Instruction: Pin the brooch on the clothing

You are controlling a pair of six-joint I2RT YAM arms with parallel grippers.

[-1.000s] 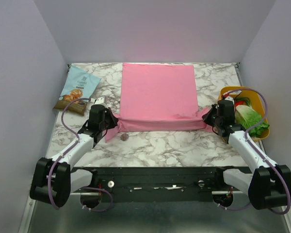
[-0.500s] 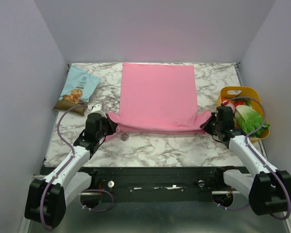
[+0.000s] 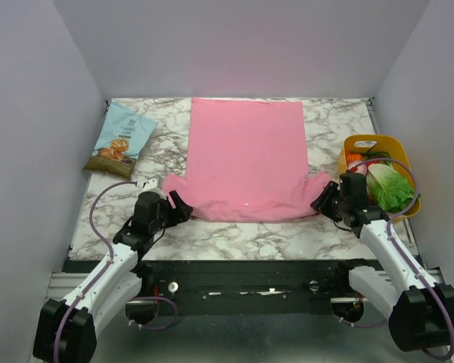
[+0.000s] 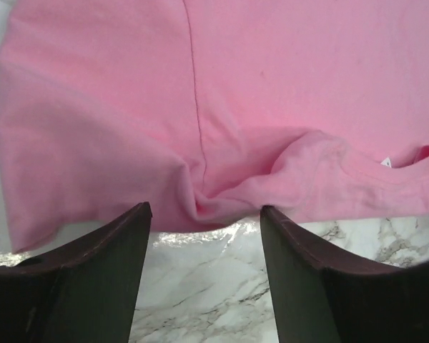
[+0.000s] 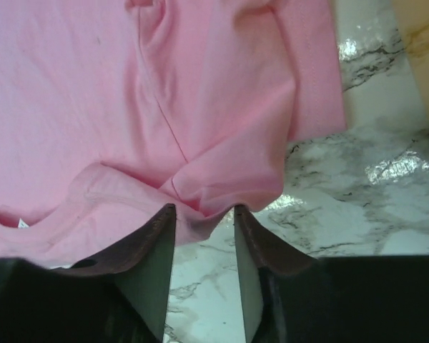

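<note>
The clothing, a pink T-shirt (image 3: 246,162), lies spread flat on the marble table, neckline toward me, its small white label (image 3: 246,203) showing. My left gripper (image 3: 177,206) is open at the near left shoulder. In the left wrist view the left gripper (image 4: 205,211) has a bunched fold of the shoulder (image 4: 222,193) just beyond its fingertips and only bare marble between them. My right gripper (image 3: 324,202) is open at the near right shoulder. In the right wrist view the right gripper (image 5: 204,209) has the fabric edge (image 5: 200,189) resting loosely at its tips. The brooch is hidden.
A blue snack bag (image 3: 119,140) lies at the back left. A yellow basket (image 3: 374,138) holding lettuce (image 3: 390,187) and other vegetables stands at the right edge, close behind the right arm. White walls enclose the table on three sides.
Both grippers pulled the shirt's folded near edge toward me and then opened, letting go. The shirt now lies unfolded with its sleeves out and covers the spot where the brooch lay.
</note>
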